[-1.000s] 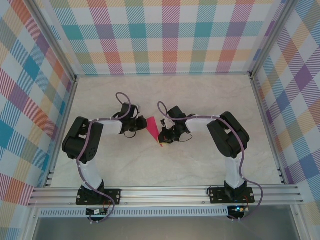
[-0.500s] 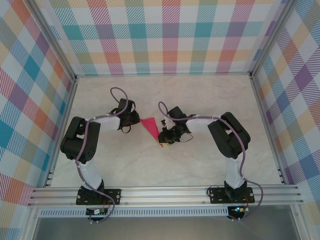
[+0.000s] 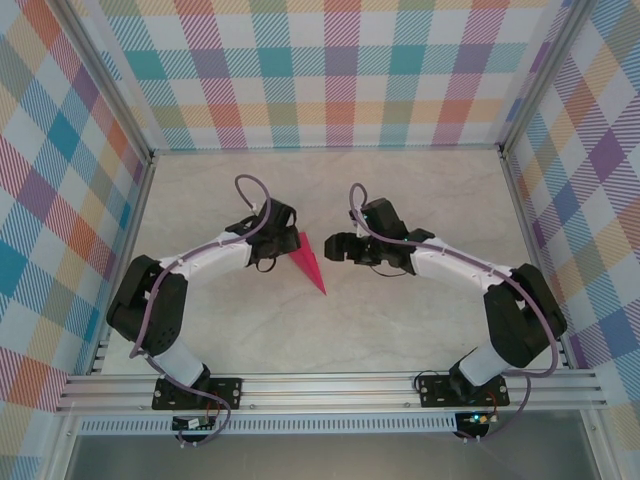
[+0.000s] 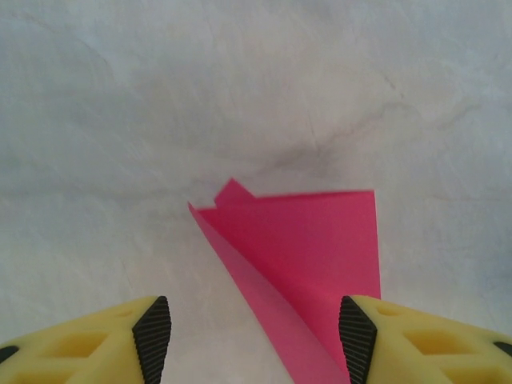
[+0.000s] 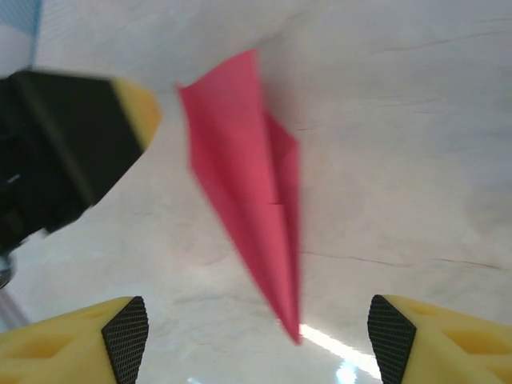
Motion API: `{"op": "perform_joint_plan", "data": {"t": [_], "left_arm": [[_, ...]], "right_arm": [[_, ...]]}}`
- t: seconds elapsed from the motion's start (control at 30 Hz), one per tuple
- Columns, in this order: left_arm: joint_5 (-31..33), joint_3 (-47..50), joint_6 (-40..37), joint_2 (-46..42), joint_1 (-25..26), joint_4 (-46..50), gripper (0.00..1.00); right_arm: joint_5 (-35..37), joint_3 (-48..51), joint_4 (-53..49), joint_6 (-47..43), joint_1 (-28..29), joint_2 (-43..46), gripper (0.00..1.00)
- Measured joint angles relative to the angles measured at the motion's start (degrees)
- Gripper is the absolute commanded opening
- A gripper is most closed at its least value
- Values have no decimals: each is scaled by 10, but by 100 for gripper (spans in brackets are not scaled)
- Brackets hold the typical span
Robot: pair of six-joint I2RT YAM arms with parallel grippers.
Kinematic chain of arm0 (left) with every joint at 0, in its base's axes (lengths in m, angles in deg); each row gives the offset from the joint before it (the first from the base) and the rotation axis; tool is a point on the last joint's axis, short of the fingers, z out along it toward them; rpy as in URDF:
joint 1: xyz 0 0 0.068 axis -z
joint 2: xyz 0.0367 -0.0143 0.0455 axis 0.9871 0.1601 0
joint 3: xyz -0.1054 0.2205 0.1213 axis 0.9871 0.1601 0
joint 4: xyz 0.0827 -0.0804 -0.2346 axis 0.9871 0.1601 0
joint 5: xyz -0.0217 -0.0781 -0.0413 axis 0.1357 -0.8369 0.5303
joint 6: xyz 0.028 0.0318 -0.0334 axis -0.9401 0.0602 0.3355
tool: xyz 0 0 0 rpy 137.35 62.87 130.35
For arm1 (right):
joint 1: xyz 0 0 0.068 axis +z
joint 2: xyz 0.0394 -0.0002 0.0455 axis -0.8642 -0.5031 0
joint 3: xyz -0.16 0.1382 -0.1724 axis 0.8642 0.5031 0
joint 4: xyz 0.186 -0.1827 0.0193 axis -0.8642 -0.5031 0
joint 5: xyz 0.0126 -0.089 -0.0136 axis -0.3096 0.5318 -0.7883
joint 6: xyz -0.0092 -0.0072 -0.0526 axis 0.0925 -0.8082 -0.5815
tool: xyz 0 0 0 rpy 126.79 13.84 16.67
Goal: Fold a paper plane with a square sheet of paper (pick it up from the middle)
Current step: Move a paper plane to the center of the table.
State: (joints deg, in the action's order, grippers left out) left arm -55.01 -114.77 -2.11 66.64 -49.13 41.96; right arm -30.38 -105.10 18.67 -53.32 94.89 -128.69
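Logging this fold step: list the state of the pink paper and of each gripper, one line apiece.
paper plane: folded into a narrow pointed dart, lying on the table, in neither grip.
left gripper: open, fingers spread at the paper plane's wide end.
right gripper: open, apart from the paper plane, facing it.

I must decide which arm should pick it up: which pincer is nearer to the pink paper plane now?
Left. The left pincer stands open around the wide end of the paper plane. The right pincer, open too, is apart, to its right.
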Motion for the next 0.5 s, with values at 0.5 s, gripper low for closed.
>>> {"op": "perform_joint_plan", "data": {"t": [0.5], "left_arm": [[-28, -2, 135, 49, 35, 19, 47]], "right_arm": [[62, 39, -16, 2, -16, 1, 79]]}}
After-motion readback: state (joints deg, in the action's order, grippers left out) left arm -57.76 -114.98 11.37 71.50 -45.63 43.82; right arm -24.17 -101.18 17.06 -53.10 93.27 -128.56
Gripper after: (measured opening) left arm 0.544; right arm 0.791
